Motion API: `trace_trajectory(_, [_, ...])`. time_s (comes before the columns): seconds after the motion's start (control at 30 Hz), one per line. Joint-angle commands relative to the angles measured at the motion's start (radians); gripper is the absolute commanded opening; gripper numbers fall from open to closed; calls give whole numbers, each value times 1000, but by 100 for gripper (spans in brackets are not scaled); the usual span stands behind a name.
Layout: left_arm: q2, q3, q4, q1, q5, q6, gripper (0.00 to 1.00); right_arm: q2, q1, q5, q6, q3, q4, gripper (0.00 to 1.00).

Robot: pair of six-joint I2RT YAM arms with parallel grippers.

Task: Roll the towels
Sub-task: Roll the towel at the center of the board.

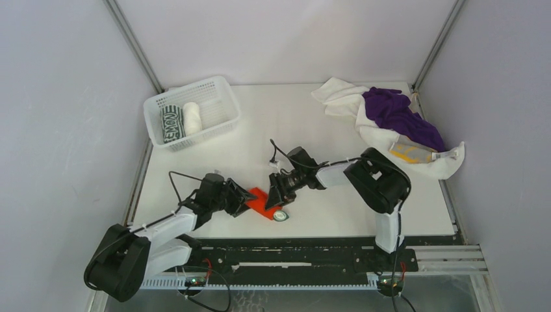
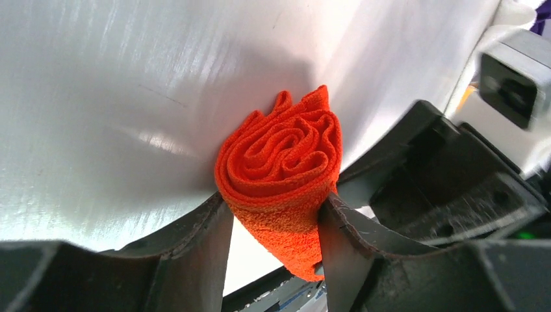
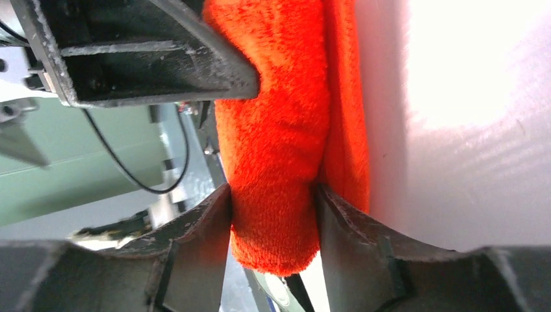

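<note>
The left arm's fingers grip the left end of the rolled orange-red towel and the right arm's fingers pinch its right end, so its long axis runs left to right between them, low over the near middle of the bench.

legible text: "LEMON" on the striped towel in the basket

basket back-left, towel heap back-right, table between
</note>
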Motion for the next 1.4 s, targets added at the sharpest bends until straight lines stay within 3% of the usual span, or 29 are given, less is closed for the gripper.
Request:
trace_trajectory(0.0, [47,41,-175,-4,-87,70,53,-170,38,304,-192,-6,-247,52])
trace_trajectory(0.17, [85,50,-189,-4,-85,90,53,-341,135,637,-326,23,-412,59])
trace_trajectory(0.33, [118,71,-193,-4,-71,108,53,-460,283,963,-447,28,-463,63])
trace_trajectory(0.6, [121,90,-221,-6,-78,126,54,-446,512,1281,-582,68,-439,65])
trace_trajectory(0.87, [122,104,-232,-14,-76,132,56,-276,576,1381,-610,153,-479,62])
trace_trajectory(1.0, [98,111,-243,-18,-70,121,63,-238,575,1365,-587,157,-501,55])
trace_trajectory(1.2, [-10,116,-276,-18,-73,82,76,-241,532,1213,-544,133,-482,47])
trace_trajectory(1.37, [-64,126,-297,-29,-67,57,78,-248,484,1074,-516,112,-448,43])
